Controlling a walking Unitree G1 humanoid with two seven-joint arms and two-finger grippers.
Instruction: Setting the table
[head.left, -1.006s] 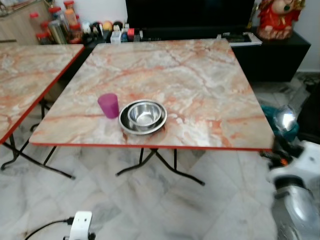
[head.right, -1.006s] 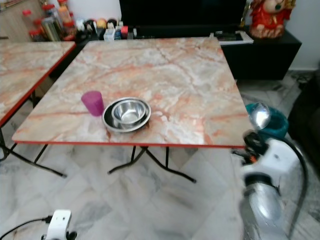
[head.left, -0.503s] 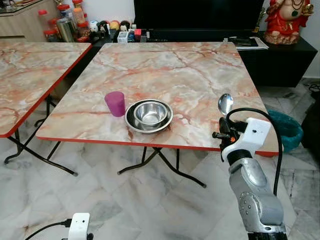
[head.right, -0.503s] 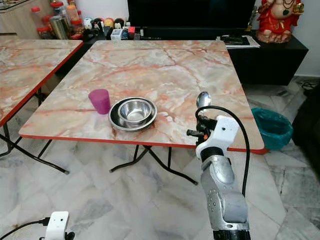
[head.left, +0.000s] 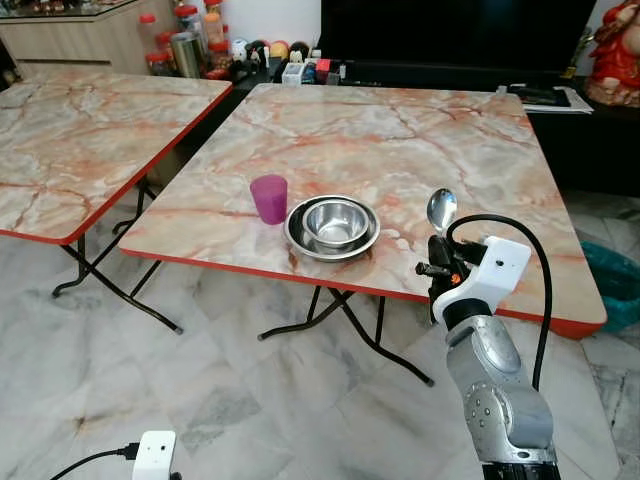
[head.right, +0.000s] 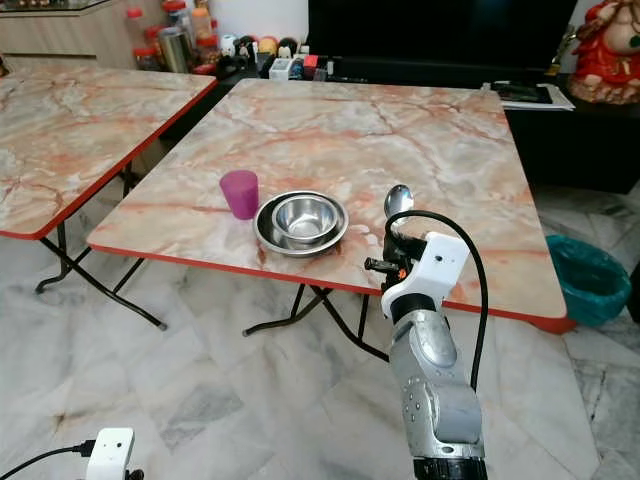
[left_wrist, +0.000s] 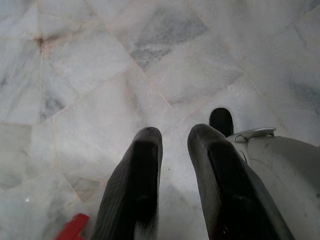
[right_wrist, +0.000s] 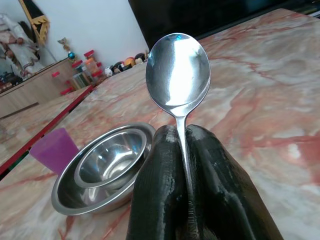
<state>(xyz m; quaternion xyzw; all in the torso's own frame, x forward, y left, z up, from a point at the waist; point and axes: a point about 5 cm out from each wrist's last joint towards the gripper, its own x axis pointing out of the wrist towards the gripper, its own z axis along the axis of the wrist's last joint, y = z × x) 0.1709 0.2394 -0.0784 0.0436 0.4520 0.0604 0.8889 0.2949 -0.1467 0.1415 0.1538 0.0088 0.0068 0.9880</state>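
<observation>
My right gripper (head.left: 437, 252) is shut on the handle of a steel spoon (head.left: 441, 210), held upright with its bowl on top, just over the near edge of the marble table (head.left: 420, 120). In the right wrist view the spoon (right_wrist: 177, 70) rises from between my black fingers (right_wrist: 160, 165). Left of the gripper, a steel bowl (head.left: 335, 220) sits in a steel plate (head.left: 298, 238), and a purple cup (head.left: 268, 198) stands beside them. My left gripper (left_wrist: 172, 134) hangs idle above the floor, its fingers slightly apart with nothing between them.
A second marble table (head.left: 80, 130) stands to the left with a gap between the two. A black cabinet (head.left: 560, 130) with bottles and jars (head.left: 190, 50) runs along the back. A teal bin (head.right: 585, 280) sits on the floor at the right. Folding legs (head.left: 340, 320) cross under the table.
My right arm has come in from the right and now holds the spoon upright at the table's near edge. The camera has swung left, so the whole scene sits further right.
</observation>
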